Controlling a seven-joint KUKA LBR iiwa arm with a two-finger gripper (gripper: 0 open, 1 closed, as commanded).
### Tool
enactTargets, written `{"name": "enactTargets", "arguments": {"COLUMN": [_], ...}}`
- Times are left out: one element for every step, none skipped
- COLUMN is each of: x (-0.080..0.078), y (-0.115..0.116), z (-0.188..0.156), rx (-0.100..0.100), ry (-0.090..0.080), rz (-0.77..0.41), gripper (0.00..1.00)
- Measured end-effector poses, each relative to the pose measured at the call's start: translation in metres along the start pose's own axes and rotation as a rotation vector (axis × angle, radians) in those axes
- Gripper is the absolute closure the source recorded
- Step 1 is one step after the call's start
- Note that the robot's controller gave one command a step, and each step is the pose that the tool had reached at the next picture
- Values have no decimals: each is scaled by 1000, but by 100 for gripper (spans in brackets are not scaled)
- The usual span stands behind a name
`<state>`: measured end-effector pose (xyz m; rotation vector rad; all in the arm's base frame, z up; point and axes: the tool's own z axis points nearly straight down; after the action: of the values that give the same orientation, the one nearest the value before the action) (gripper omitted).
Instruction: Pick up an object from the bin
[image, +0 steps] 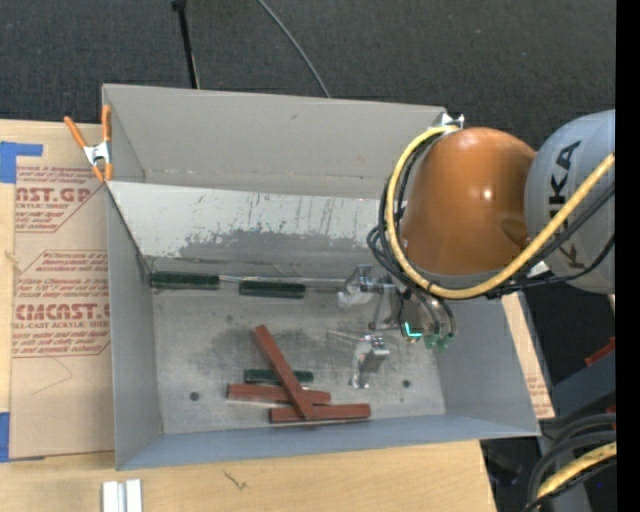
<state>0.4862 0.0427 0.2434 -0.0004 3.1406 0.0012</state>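
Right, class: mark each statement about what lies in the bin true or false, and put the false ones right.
1. Three reddish-brown sticks lie crossed over one another on the floor of the bin. True.
2. The pincer hangs over the bin's left corner. False: it is over the right part of the floor, to the right of the reddish-brown sticks.
3. Two dark green sticks lie along the foot of the back wall. True.
4. Every green stick lies by the back wall. False: a third dark green stick lies among the reddish-brown ones.
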Motion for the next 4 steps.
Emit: {"name": "enactTargets", "arguments": {"x": [-6, -6, -10, -10], "y": [0, 18, -5, -5], "z": [40, 108, 169, 169], "rx": [0, 0, -5, -5], "ry": [-9, -4, -11, -11], "rz": [-30, 58, -117, -117], "gripper": [0, 0, 100, 100]}}
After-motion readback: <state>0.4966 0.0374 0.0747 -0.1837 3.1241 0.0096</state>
